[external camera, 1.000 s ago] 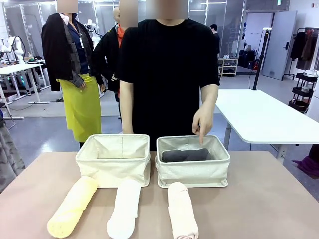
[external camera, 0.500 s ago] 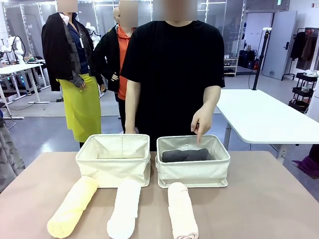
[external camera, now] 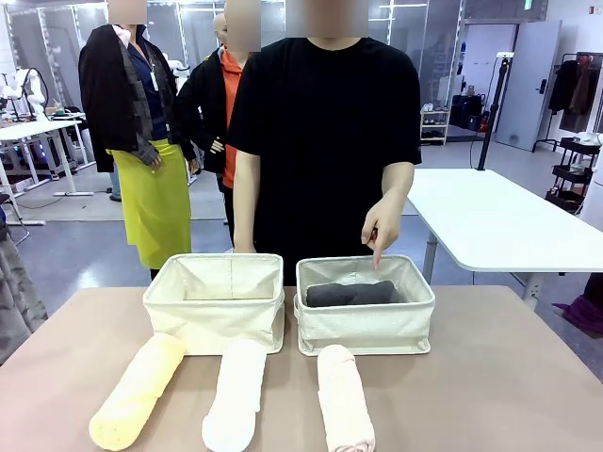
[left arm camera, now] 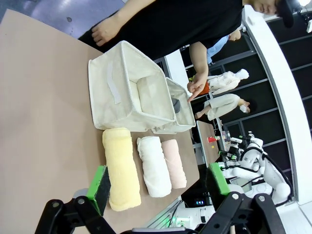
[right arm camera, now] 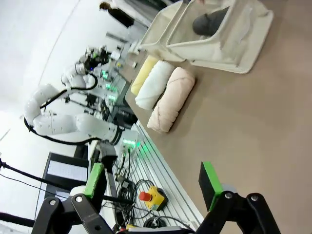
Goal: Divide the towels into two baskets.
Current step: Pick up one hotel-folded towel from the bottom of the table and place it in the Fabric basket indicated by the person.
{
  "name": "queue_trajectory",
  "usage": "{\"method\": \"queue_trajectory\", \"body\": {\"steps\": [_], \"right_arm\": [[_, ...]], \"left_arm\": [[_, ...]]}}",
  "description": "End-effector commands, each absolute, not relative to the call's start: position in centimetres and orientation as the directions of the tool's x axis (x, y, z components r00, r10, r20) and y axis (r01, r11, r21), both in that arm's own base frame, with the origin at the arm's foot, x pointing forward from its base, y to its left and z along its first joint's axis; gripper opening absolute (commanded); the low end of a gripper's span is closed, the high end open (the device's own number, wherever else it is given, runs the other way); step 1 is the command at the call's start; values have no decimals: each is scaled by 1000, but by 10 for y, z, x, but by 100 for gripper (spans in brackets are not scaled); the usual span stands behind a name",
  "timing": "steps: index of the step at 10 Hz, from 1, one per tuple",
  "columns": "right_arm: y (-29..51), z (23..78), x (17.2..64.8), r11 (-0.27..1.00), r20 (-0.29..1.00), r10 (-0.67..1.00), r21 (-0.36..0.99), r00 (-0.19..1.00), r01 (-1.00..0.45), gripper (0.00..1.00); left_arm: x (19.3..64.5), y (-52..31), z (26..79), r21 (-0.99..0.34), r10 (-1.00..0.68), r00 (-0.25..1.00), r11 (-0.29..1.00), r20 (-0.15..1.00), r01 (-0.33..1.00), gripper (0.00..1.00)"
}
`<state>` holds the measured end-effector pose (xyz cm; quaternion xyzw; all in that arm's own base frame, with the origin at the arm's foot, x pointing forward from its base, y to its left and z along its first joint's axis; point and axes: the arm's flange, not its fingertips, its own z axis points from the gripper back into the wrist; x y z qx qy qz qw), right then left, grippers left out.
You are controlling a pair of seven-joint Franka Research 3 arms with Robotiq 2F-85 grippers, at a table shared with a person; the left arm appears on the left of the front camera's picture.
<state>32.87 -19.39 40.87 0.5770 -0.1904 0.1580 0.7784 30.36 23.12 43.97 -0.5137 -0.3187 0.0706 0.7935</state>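
The left hand (left arm camera: 158, 181) and right hand (right arm camera: 152, 183) were held wide and empty. The grey towel (external camera: 349, 294) was laid in the right basket (external camera: 366, 328), pointed at by a person's finger (external camera: 375, 254). The left basket (external camera: 215, 325) was empty. The yellow towel (external camera: 139, 389), white towel (external camera: 236, 394) and pink towel (external camera: 344, 400) were seen lying on the near table (external camera: 490, 377), so three were judged unsorted.

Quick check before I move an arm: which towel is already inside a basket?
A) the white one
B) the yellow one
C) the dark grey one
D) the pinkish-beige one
C: the dark grey towel lies inside the right basket, while the yellow towel, the white towel and the pinkish-beige towel lie on the table in front of the baskets.
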Motion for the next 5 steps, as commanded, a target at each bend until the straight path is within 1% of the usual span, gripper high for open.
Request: {"method": "queue_trajectory", "body": {"steps": [1, 2, 3, 4, 5], "right_arm": [[-136, 439, 349, 380, 341, 76, 859, 937, -343, 96], [-94, 451, 358, 419, 286, 123, 853, 950, -311, 96], [-52, 461, 364, 487, 246, 146, 825, 958, -286, 96], [-8, 467, 370, 599, 215, 132, 760, 968, -250, 96], [28, 470, 374, 665, 201, 104, 714, 974, -219, 96]], "left_arm": [[303, 234, 442, -865, 448, 779, 445, 439, 232, 100], [303, 234, 442, -865, 448, 779, 445, 439, 232, 100], [303, 234, 442, -865, 448, 779, 445, 439, 232, 100], [303, 234, 442, -865, 448, 779, 445, 439, 232, 100], [303, 234, 442, -865, 448, 779, 445, 439, 232, 100]]}}
